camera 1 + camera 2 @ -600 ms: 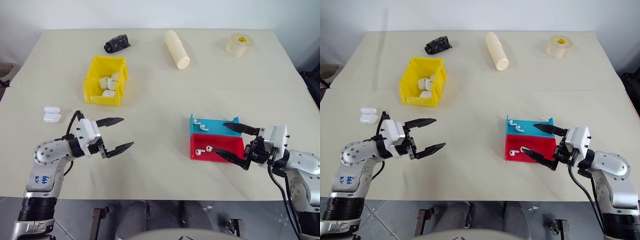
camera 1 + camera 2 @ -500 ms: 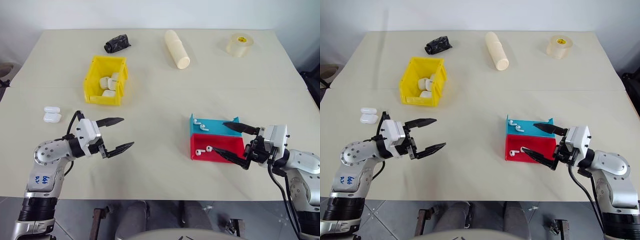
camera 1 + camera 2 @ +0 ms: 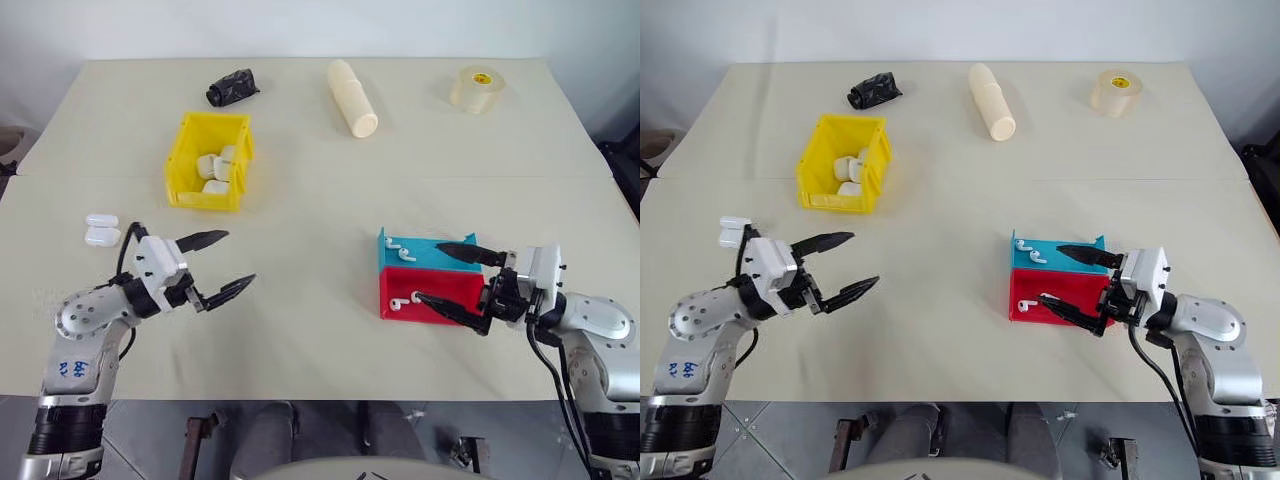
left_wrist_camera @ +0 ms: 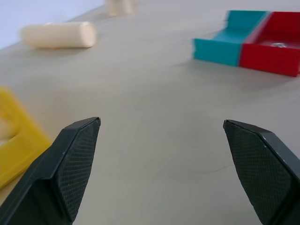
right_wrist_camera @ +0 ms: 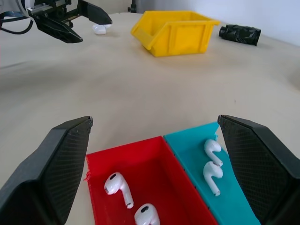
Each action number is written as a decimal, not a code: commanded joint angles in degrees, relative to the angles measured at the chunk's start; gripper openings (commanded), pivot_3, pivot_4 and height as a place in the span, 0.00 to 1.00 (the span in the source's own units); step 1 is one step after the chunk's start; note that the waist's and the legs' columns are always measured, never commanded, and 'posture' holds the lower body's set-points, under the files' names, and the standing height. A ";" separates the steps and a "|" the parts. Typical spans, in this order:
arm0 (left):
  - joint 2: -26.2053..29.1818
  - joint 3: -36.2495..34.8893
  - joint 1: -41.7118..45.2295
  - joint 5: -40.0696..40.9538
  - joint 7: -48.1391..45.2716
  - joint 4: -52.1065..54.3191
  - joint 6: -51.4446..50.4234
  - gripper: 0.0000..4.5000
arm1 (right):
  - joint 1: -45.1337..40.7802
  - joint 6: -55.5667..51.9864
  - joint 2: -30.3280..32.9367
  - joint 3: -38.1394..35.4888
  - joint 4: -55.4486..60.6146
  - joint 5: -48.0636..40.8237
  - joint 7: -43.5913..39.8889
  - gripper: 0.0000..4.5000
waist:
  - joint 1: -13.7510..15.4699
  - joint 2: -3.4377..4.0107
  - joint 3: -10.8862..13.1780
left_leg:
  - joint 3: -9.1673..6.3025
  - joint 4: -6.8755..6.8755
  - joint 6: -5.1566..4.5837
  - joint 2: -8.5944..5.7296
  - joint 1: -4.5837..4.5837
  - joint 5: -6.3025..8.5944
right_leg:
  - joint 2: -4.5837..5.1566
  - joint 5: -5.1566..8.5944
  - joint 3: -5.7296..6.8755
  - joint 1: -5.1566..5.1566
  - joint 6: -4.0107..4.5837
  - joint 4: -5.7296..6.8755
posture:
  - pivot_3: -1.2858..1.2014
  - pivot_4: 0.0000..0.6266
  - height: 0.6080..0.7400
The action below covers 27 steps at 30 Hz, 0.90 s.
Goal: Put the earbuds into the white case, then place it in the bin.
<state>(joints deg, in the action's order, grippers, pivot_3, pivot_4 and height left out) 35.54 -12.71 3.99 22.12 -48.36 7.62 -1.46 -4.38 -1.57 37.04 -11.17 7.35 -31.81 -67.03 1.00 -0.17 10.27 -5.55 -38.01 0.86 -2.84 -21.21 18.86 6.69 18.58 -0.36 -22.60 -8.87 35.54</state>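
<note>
Several tiny white earbuds lie in two shallow trays at the right: two in the red tray point(image 5: 117, 185) and two in the blue tray point(image 5: 212, 148). My right gripper point(image 3: 429, 272) hovers open over these trays, one finger above each, touching nothing. The white case point(image 3: 101, 231) rests on the table at the far left, lid open. My left gripper point(image 3: 238, 258) stands open just right of the case, empty and pointing toward the table's middle. The yellow bin point(image 3: 205, 201) sits behind it and holds several white cases.
The red tray point(image 3: 450, 283) and the blue tray point(image 3: 415, 260) sit side by side. At the back of the table point(image 3: 320, 200) lie a black crumpled object point(image 3: 231, 86), a cream cylinder point(image 3: 353, 97) and a tape roll point(image 3: 476, 88).
My left gripper has drawn back a little to the left, nearer the case. The right gripper has edged slightly left over the trays. Both stay open.
</note>
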 commanded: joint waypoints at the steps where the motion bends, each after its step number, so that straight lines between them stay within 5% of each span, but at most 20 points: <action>1: -1.38 -4.61 -2.97 -0.90 6.84 3.66 -1.03 0.99 | -1.79 1.65 -0.69 0.84 -0.87 0.00 -1.34 1.00 | 0.03 0.00 0.00 | 0.00 0.00 0.00 0.00 0.00 0.00 | 0.01 0.00 0.00 0.00 0.00 0.00 | 0.52 0.24 1.00; 9: -11.44 -16.00 -14.97 -3.19 29.81 12.64 -10.95 0.99 | -6.14 -0.38 -6.61 7.01 5.46 -2.07 0.42 1.00 | -0.41 -0.01 0.00 | 0.00 0.02 0.02 0.04 -0.01 0.01 | -0.03 0.00 0.00 -0.03 0.00 0.00 | 0.52 0.24 1.00; 17: -16.78 -25.00 -21.19 2.67 39.92 17.74 -23.21 0.99 | -7.21 -0.75 -9.17 10.38 8.23 -1.29 2.50 1.00 | 0.43 -0.04 -0.01 | -0.01 0.00 0.03 0.01 0.00 0.03 | 0.00 0.00 -0.02 0.00 0.01 -0.01 | 0.52 0.24 1.00; 22: -15.14 -26.48 -19.95 4.29 40.96 17.27 -27.18 0.99 | -5.52 -0.92 -7.50 9.27 7.54 -1.17 2.34 1.00 | 0.38 -0.06 -0.02 | -0.05 -0.01 0.03 -0.02 0.01 0.03 | 0.02 0.01 0.00 0.03 0.02 -0.02 | 0.52 0.24 1.00; 27: -5.64 -27.36 -14.76 6.81 38.25 13.60 -35.52 0.99 | -3.42 -2.09 -5.09 7.75 7.81 -1.80 2.77 1.00 | 0.34 -0.06 -0.02 | -0.05 -0.01 0.05 0.02 0.02 0.03 | -0.02 0.03 0.00 0.00 0.05 0.00 | 0.52 0.24 1.00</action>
<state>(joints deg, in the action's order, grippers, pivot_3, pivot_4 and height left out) 26.92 -37.68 -12.14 27.88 -8.86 21.54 -34.86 -8.03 -3.51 31.26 -1.63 13.53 -32.72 -64.58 1.34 -0.23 10.25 -5.60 -38.02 0.92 -2.81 -21.19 18.89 6.66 18.62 -0.35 -22.60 -8.79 35.55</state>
